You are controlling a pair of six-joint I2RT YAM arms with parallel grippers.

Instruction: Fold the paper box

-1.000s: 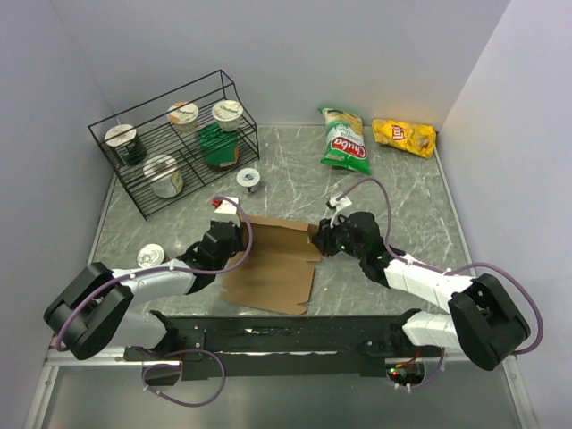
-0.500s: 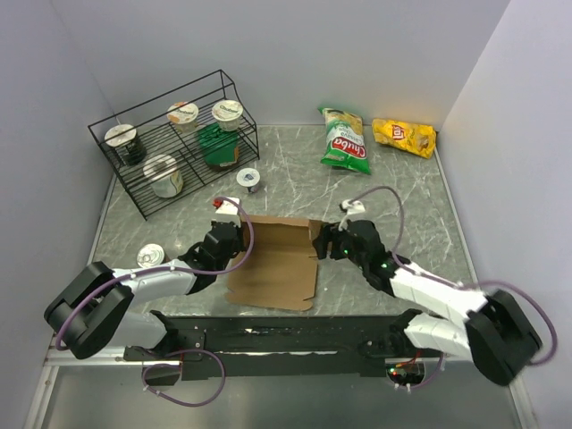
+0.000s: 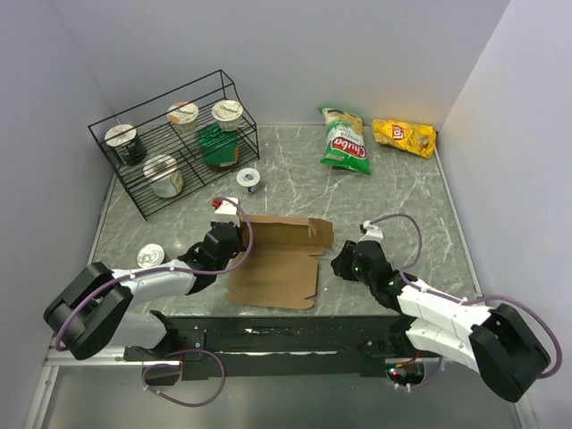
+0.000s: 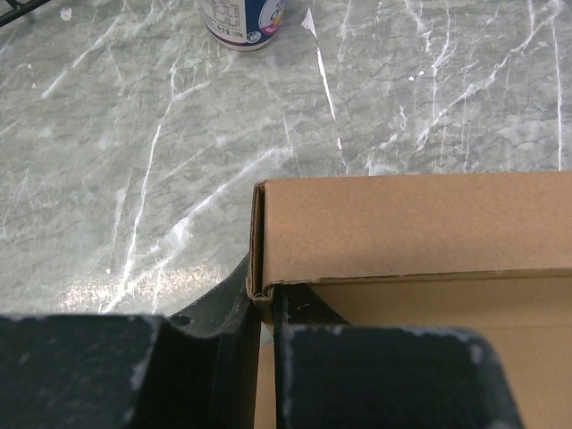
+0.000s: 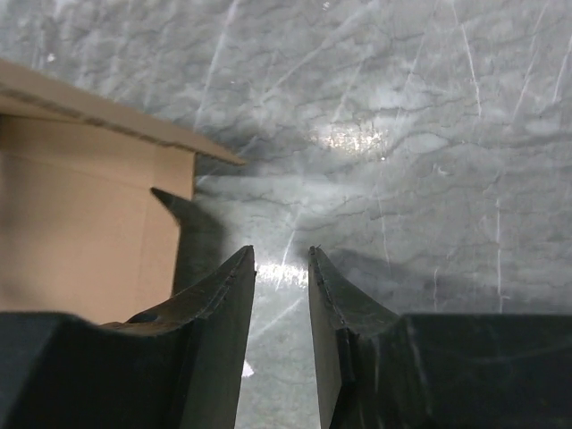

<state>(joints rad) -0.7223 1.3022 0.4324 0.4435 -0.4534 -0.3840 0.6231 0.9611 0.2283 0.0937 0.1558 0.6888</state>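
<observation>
The paper box (image 3: 277, 261) is a brown cardboard sheet lying at the table's near middle, its back wall folded up. At its right end a notched flap (image 3: 320, 232) leans outward. My left gripper (image 3: 234, 236) is shut on the box's back left corner. In the left wrist view that corner fold (image 4: 261, 290) is pinched between the fingers, and the raised wall (image 4: 411, 223) runs to the right. My right gripper (image 3: 340, 263) hovers just right of the box, clear of it. Its jaws (image 5: 281, 257) stand a little apart over bare marble, with the box edge (image 5: 80, 206) at the left.
A black wire rack (image 3: 143, 192) holding several cups stands at the back left. One cup (image 3: 248, 180) sits behind the box and another (image 3: 150, 256) by the left arm. A green chip bag (image 3: 344, 141) and a yellow one (image 3: 404, 137) lie at the back right.
My right gripper let go of the box's right flap and drew back to the right and nearer. The flap now leans outward. The left gripper kept its hold.
</observation>
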